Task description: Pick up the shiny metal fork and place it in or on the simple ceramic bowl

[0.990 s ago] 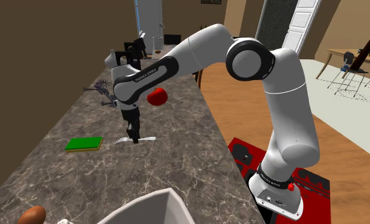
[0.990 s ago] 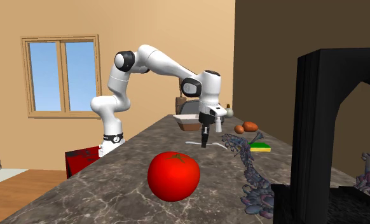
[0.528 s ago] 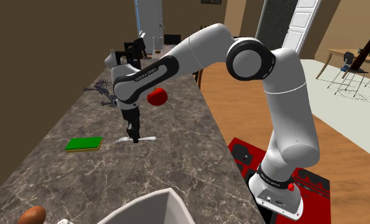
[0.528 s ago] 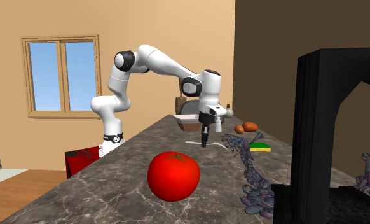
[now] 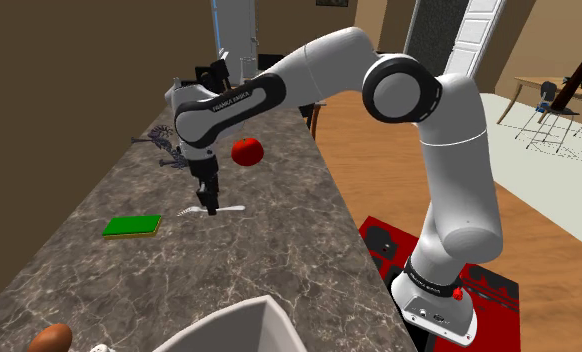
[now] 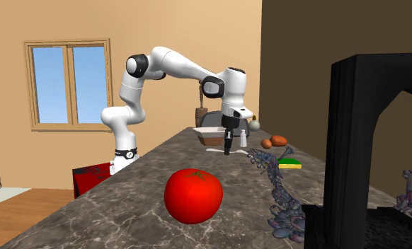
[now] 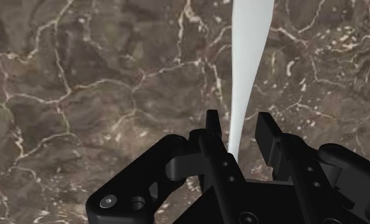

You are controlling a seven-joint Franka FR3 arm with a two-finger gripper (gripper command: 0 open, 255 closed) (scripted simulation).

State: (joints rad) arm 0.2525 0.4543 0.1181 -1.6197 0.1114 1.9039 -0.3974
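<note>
Shoulder view gives the long dark marble counter (image 5: 279,250), and over it reaches the white arm (image 5: 419,110). At this view's bottom edge stands the white bowl (image 5: 234,328), well apart from the other things. Further up lie a flat green pad (image 5: 132,226) and a red tomato (image 5: 246,152). Between these two the gripper (image 5: 211,208) points straight down. The fork (image 5: 233,208), drawn plain white, lies crosswise at its tips, just above the stone as far as I can judge. In the wrist view the two fingers (image 7: 212,130) stand almost together with the fork's thin handle (image 7: 247,76) between them, so I judge it is clasped. The danger is that such a narrow, smooth handle can turn or slide in the pads when the arm swings to the bowl. Also, if it is carried this low, a free end may strike the bowl's high wall and be knocked out.
</note>
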